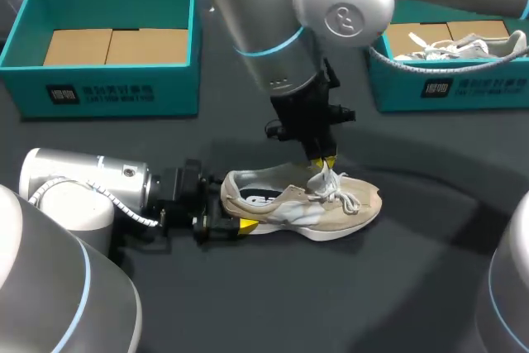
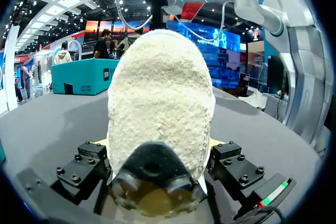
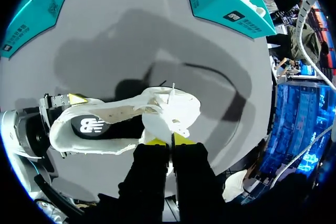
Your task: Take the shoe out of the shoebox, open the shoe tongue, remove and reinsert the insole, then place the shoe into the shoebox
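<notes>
The shoe [image 1: 302,204] is out on the dark surface [image 1: 347,303], lying just about dead centre, sole down, toe pointing to the robot's right. Left arm is in low from the side, and the left tool [image 1: 235,222] is clamped on the heel [image 2: 160,103]: in its own wrist view that fuzzy cream heel fills the gap, a finger pressed on each flank. Over the top, the right arm hangs straight down, and the right tool [image 1: 324,161] has its yellow tips drawn almost together, pinching the white tongue [image 1: 324,179] up by the laces [image 1: 347,198]. From the right wrist view the shoe's mouth gapes, with the dark insole [image 3: 105,127] seated inside. At the back on the left sits the empty shoebox [image 1: 107,93], teal, with bare cardboard for a floor, well apart from the shoe. The second shoebox [image 1: 463,88] sits back right, with another shoe [image 1: 463,49] resting in it
</notes>
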Robot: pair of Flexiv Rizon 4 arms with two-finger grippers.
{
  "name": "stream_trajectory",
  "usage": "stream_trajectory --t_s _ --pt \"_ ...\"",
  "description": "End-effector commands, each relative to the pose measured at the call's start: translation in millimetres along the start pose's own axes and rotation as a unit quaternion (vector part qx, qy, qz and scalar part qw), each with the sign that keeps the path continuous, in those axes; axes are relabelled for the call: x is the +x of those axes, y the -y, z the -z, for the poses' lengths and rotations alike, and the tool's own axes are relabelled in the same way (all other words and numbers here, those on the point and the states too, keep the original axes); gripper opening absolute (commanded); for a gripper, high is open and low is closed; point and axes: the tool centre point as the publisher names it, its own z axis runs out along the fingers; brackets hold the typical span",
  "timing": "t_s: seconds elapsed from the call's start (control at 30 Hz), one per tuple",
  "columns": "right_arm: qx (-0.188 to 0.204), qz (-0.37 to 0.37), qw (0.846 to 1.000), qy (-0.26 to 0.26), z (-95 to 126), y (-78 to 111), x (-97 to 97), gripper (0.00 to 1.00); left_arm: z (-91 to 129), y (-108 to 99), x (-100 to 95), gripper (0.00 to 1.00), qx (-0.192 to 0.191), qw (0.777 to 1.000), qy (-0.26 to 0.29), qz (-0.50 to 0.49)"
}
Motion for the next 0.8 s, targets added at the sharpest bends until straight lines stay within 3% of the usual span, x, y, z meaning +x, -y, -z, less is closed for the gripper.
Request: stream_trajectory --t_s 0.03,0.37,0.53,0.6,0.8 --pt "-0.006 0.016 0.994 -0.108 -5.1 2.2 -23.2 0.00 -2.6 -1.1 1.1 0.00 0.000 1.000 0.001 0.000" --pt "-0.006 0.016 0.994 -0.108 -5.1 2.2 -23.2 0.00 -2.6 -1.1 1.1 0.00 0.000 1.000 0.001 0.000" --pt "-0.042 0.075 0.986 -0.146 -17.9 0.8 -33.9 0.00 -2.6 -1.1 1.1 0.00 0.000 1.000 0.001 0.000" --pt "-0.025 0.089 0.987 -0.133 -28.1 -1.8 -37.0 0.00 -2.6 -1.1 1.1 0.00 0.000 1.000 0.001 0.000" --pt "-0.027 0.103 0.987 -0.120 -49.0 -8.1 -47.1 0.00 -2.6 -1.1 1.1 0.00 0.000 1.000 0.001 0.000"
